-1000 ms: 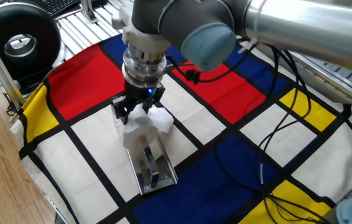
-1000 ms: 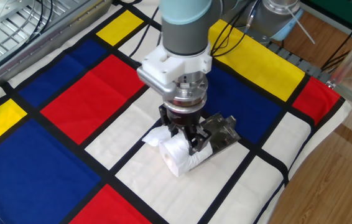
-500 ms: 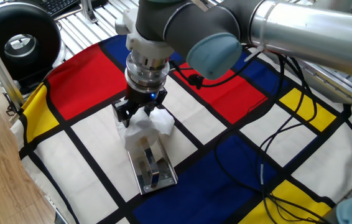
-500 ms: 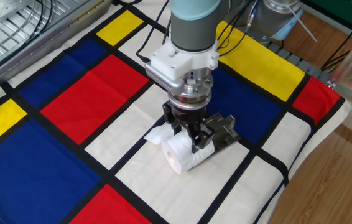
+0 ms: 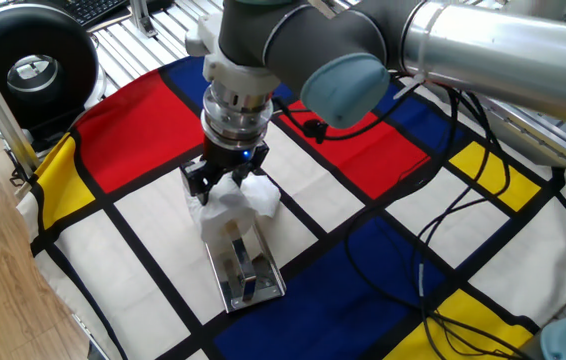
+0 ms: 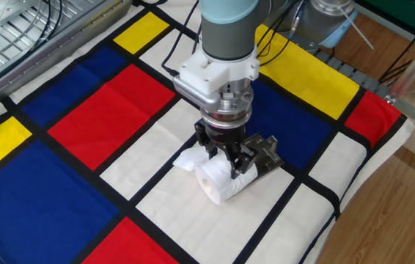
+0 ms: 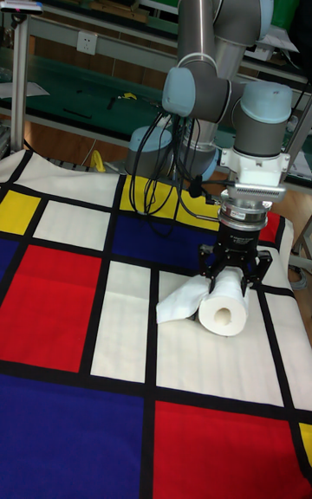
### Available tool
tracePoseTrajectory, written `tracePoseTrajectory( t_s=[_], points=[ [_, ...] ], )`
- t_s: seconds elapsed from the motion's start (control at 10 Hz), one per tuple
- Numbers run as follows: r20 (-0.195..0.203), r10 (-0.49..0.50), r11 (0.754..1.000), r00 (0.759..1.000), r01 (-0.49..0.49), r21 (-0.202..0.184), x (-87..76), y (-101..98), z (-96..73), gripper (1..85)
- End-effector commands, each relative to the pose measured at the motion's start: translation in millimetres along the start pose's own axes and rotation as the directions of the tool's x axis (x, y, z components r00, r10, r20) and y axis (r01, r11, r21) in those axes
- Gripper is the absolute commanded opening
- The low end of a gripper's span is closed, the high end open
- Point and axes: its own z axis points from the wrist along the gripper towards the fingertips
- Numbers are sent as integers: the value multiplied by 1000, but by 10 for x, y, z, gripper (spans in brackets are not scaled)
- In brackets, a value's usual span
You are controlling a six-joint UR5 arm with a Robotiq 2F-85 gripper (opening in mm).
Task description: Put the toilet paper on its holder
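The toilet paper (image 6: pixel 218 188) is a white roll lying on its side on a white square of the cloth, its hollow end (image 7: pixel 223 315) facing the tall fixed view. A loose sheet (image 6: pixel 188 158) trails from it. My gripper (image 6: pixel 226 160) points straight down and is shut on the roll's upper side; it also shows in the one fixed view (image 5: pixel 221 182) and the tall fixed view (image 7: pixel 232 278). The holder (image 5: pixel 247 274), a shiny chrome plate with a bar arm, lies flat on the cloth, and the roll (image 5: pixel 225 206) sits at one end of it (image 6: pixel 267 155).
A cloth of red, blue, yellow and white squares (image 5: pixel 143 150) covers the table. Black cables (image 5: pixel 463 200) run across it behind the arm. A round black device (image 5: pixel 33 65) stands at the far corner. The cloth's edge (image 6: pixel 339 213) drops off near the holder.
My gripper and the roll have shifted a little along the cloth toward the holder, mostly in the first half second. The loose sheet dragged along with them.
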Motion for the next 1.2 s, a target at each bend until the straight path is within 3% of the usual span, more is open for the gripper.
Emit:
tracePoseTrajectory(
  t_s=[0.0, 0.3, 0.6, 0.9, 1.1],
  points=[
    [-12, -13, 1000, 1000, 13, -21, 26, 45, -14, 13],
    [-15, -21, 999, 1000, 20, -31, 62, 44, -35, 13],
    [14, -20, 1000, 1000, 20, -23, 236, -100, -65, 13],
    [31, 28, 999, 999, -27, -36, 422, -115, -64, 13],
    [49, 66, 998, 997, -65, -9, 528, -104, -13, 13]
  ],
)
